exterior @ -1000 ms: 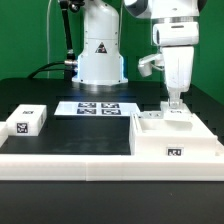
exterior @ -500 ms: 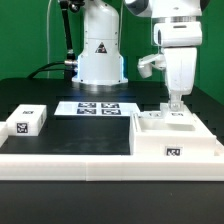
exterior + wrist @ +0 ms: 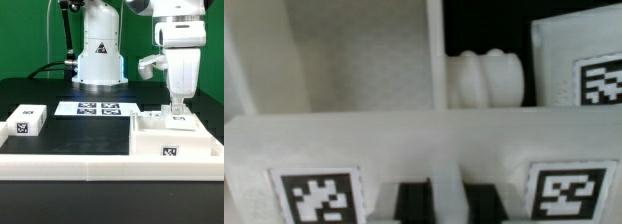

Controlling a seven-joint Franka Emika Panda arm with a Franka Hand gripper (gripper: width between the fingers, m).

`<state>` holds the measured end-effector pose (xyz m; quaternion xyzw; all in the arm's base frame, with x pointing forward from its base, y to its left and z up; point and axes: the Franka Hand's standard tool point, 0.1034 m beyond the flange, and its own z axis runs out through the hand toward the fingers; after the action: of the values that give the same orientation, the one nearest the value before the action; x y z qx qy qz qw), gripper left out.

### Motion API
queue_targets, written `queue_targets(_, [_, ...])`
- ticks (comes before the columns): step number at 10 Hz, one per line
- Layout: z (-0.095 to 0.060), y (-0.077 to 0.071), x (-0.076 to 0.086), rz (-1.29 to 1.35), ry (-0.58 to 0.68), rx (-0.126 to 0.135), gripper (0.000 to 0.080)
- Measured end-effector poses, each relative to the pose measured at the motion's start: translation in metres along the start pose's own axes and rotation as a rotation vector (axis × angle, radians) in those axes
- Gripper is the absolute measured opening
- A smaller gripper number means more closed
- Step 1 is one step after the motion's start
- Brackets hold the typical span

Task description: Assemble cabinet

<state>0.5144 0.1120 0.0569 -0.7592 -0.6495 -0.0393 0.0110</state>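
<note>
The large white plastic cabinet box (image 3: pixel 195 140) looks smooth and matt. The black table top (image 3: pixel 35 90) is matt. The robot arm's white plastic shell (image 3: pixel 182 45) is smooth and glossy.

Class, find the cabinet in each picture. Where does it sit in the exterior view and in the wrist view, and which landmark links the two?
Exterior view: the cabinet sits low on the exterior view's right, directly under the gripper.
Wrist view: the cabinet fills nearly the whole picture, seen close up.
Shared landmark: the gripper, close over the cabinet's tagged pieces in both views.
</note>
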Motion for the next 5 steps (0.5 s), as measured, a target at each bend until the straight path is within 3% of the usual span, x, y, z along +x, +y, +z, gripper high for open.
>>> queue_targets(4, [0.0003, 0.0014, -0.0002, -0.002, 0.001, 0.0, 0.007])
queue_targets(5, [0.0002, 0.0092, -0.0002, -0.001, 0.004, -0.006, 0.007])
